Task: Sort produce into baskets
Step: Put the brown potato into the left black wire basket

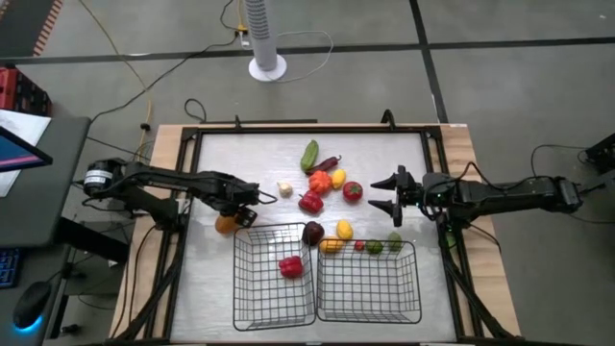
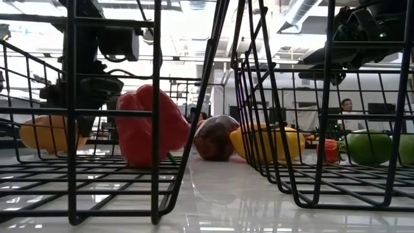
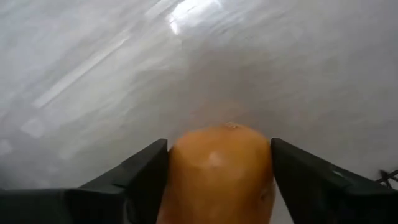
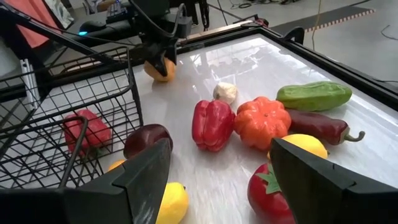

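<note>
An orange point(image 3: 219, 180) lies on the white table left of the left basket point(image 1: 274, 284), and my left gripper point(image 1: 240, 213) is shut on it. That basket holds a red pepper point(image 1: 290, 266). The right basket point(image 1: 370, 288) stands beside it, with small pieces at its far rim point(image 1: 375, 247). Loose produce sits mid-table: cucumber point(image 1: 309, 154), tomato point(image 1: 353, 191), red pepper point(image 4: 211, 123), garlic point(image 4: 225, 92), a dark purple piece point(image 1: 313, 233). My right gripper point(image 1: 392, 195) hovers open to the right of the pile, holding nothing. My left gripper pinches the orange between its two fingers, one on each opposite side point(image 3: 177, 168). The fingers point(image 4: 163, 57) come from above, pointing down. The orange's underside rests on the table point(image 2: 45, 150).
A black frame point(image 1: 288, 130) borders the tabletop. Both baskets stand at the near edge, side by side. Bare table lies at the far left point(image 1: 231, 159) and along the far side. Cables and a white fan base point(image 1: 267, 67) are on the floor beyond.
</note>
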Motion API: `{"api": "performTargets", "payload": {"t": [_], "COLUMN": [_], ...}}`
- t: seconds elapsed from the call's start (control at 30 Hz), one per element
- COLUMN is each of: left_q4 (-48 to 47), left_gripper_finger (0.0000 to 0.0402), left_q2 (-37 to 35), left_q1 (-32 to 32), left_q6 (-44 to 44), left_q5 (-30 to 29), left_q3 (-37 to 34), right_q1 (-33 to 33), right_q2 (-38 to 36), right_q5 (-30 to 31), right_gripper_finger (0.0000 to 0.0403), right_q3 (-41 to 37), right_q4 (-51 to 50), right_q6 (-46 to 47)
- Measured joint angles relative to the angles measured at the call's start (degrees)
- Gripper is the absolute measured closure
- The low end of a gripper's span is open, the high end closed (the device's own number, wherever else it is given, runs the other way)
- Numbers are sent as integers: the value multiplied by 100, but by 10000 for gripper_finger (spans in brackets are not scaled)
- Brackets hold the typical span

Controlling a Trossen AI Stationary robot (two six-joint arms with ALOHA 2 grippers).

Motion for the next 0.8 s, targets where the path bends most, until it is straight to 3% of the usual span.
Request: {"api": "performTargets", "payload": {"t": [0.17,0.3,0.57,0.7,0.8], "left_q4": [-83,-388,-1106,-787,-93], "left_gripper_finger": [188,191,193,193,193], "left_q2": [-3,-1,-135,-299,-383], "left_q1": [0,-2,-2,-154,-439], "left_q6": [233,485,1152,1665,2079], "left_q5": [-22,-509,-1566,-1572,-1130], "left_q3": [7,295,1893,2688,2978], "right_q1": [0,0,0,0,0], "right_q2": [0,-1,0,0,-1], "right_q5": [2,1,1,0,-1], "right_gripper_finger": [100,100,100,100,100], "right_q3": [0,0,0,0,0], "right_q4": [0,4,2,-8,-35], "right_q6": [-13,-15,-12,-9,-9]}}
